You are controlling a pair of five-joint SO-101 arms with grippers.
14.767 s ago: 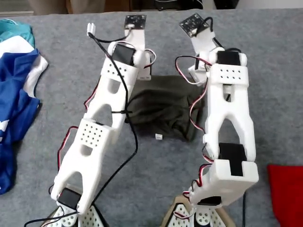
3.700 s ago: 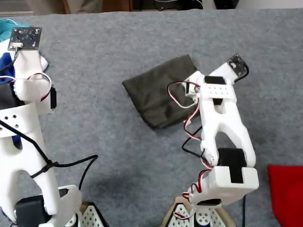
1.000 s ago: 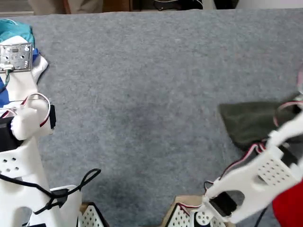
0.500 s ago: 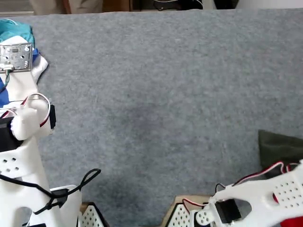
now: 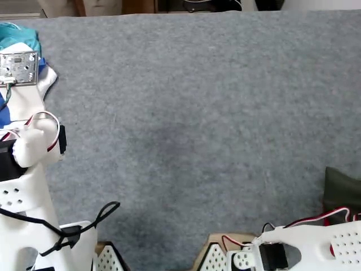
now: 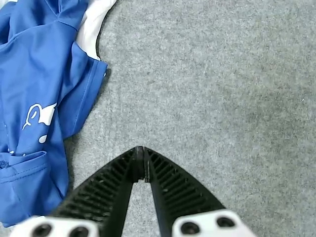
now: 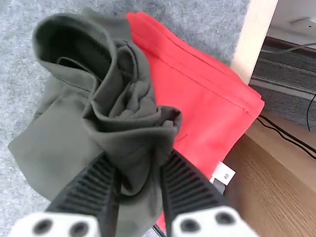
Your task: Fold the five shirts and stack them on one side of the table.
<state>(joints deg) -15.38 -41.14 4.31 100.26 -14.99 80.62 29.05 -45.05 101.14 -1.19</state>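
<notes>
My right gripper (image 7: 138, 163) is shut on a bunched dark olive shirt (image 7: 84, 113), which hangs crumpled partly over a folded red shirt (image 7: 197, 98) at the table's right edge. From above, a corner of the olive shirt (image 5: 344, 186) shows at the right border, beyond the right arm (image 5: 310, 257). My left gripper (image 6: 139, 160) is shut and holds nothing, high above the grey table (image 6: 222, 74) beside a loose blue and white shirt (image 6: 39, 98). The left arm (image 5: 25, 152) stands at the far left, by the blue shirt (image 5: 4, 110) and a teal shirt (image 5: 20, 36).
The table's wooden right edge (image 7: 256, 29) runs close behind the red shirt, with a lower wooden surface (image 7: 276, 192) and cables past it. Grey felt (image 5: 192, 113) spans the middle of the table between the arms.
The right arm has swung farther toward the near right corner, carrying the olive shirt almost out of the high view. The left arm has swung out to the far left.
</notes>
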